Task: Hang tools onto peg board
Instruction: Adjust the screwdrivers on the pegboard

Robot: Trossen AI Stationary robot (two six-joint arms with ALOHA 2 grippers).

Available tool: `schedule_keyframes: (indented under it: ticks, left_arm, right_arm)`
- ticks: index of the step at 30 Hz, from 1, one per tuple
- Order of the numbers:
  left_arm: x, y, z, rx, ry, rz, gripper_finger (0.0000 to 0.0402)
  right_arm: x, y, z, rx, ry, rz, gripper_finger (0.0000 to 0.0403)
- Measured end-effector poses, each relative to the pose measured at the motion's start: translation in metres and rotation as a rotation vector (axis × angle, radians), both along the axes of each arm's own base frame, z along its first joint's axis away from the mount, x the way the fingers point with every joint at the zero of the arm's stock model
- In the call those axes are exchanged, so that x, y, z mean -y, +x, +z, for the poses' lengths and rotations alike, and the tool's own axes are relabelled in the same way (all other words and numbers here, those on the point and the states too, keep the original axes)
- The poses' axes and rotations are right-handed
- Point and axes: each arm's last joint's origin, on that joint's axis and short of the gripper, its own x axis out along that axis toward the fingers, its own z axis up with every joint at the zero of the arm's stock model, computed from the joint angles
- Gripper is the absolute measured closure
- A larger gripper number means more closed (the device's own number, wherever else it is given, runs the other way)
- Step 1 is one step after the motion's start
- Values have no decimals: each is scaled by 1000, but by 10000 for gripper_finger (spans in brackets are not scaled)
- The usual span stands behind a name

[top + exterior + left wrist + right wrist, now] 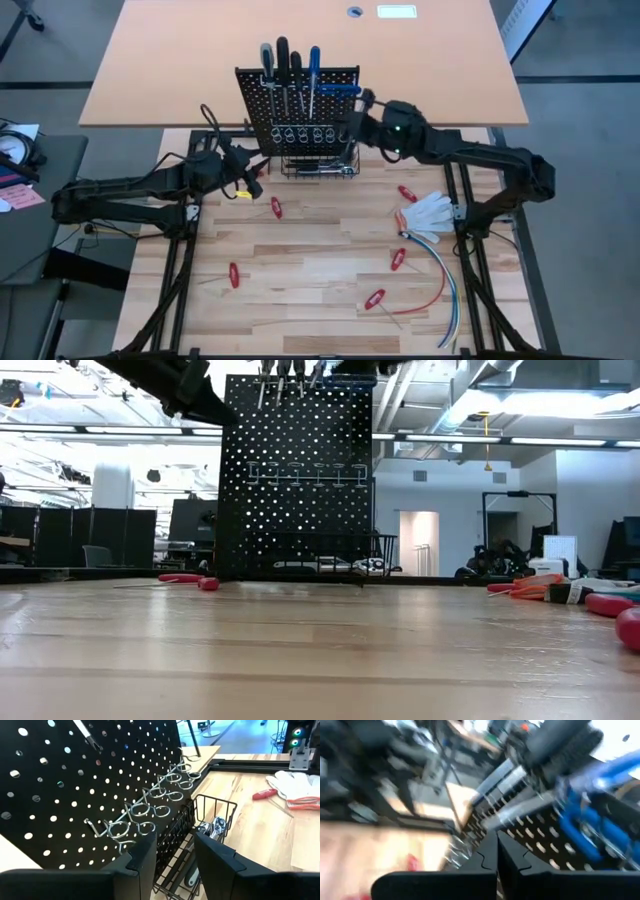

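A ratchet wrench (216, 826) in the wire basket (220, 805) is revealed best by the left wrist view, between the parted, empty left gripper (174, 851); the right gripper (496, 851) is seen shut at the peg board (300, 110).

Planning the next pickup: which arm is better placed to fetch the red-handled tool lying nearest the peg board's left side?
Probably left: the left gripper hovers open and empty beside the peg board, close to that red-handled tool; the shut right gripper is across the board.

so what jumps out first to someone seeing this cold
The black peg board stands upright at the table's far edge, screwdrivers slotted along its top. Both arms converge on it: the left gripper open by its upper left side, the right gripper shut at its upper right corner. Red-handled tools lie scattered on the wood.
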Motion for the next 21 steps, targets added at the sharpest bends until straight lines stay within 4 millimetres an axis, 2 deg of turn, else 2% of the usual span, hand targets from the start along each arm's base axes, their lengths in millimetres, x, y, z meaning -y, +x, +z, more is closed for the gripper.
schedule_keyframes:
  ticks: [4, 10, 16, 21]
  left_arm:
    - [1, -4, 2, 8, 2, 3, 277]
    - [4, -19, 9, 41, -2, 7, 277]
    - [6, -30, 13, 68, -1, 9, 277]
    - [7, -31, 13, 59, -8, 11, 277]
  right_arm:
    - [-14, 7, 3, 69, 29, 126, 400]
    - [-25, 28, -4, 123, -44, 172, 400]
    - [-2, 45, -7, 132, -45, 72, 400]
    - [19, 53, -22, 65, -33, -97, 400]
